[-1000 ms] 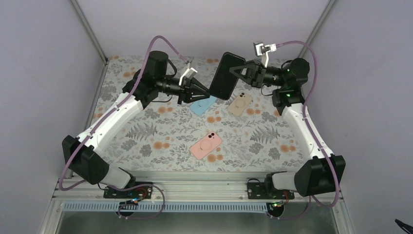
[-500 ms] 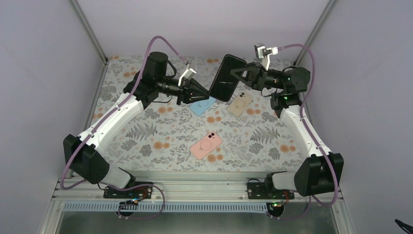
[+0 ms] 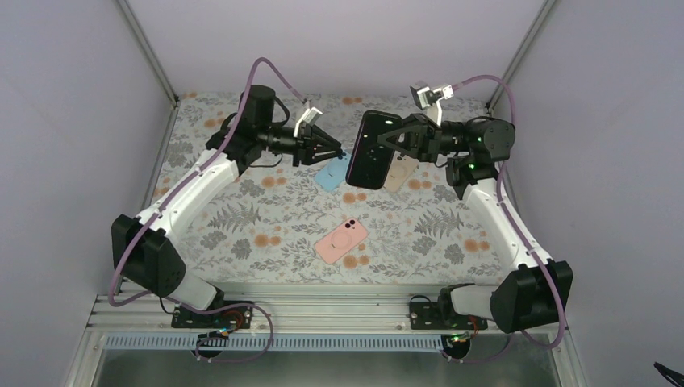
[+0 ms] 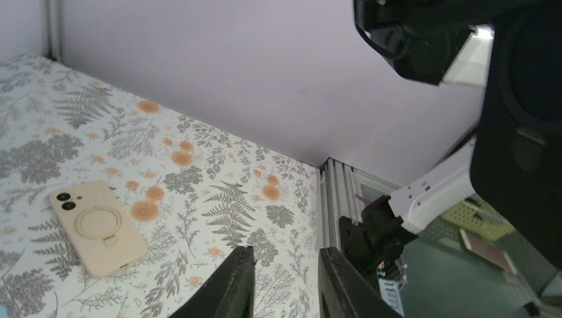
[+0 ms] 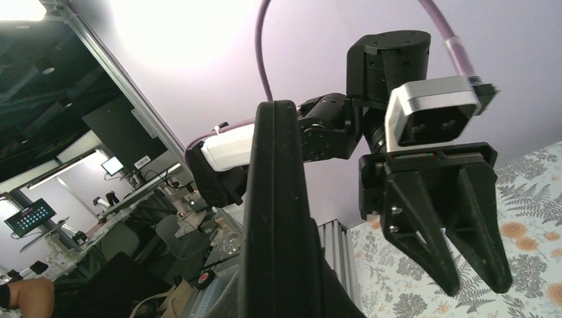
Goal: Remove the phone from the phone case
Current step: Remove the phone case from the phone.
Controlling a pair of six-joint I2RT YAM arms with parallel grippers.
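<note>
Above the counter's (image 3: 242, 218) far middle, we see the right tool (image 3: 384, 139) pinching the black cased phone (image 3: 368, 153), which stands upright in the air. Our left tool (image 3: 340, 150), fingers slightly spread with nothing between them, points at the phone's left edge, just beside it. A beige case (image 3: 399, 171) lies underneath.

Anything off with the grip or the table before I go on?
Nothing stands out. The right gripper holds the black phone aloft by one edge, tilted; the left gripper is beside it, slightly open and empty. The blue case, beige case and pink case lie flat on the mat, apart.
</note>
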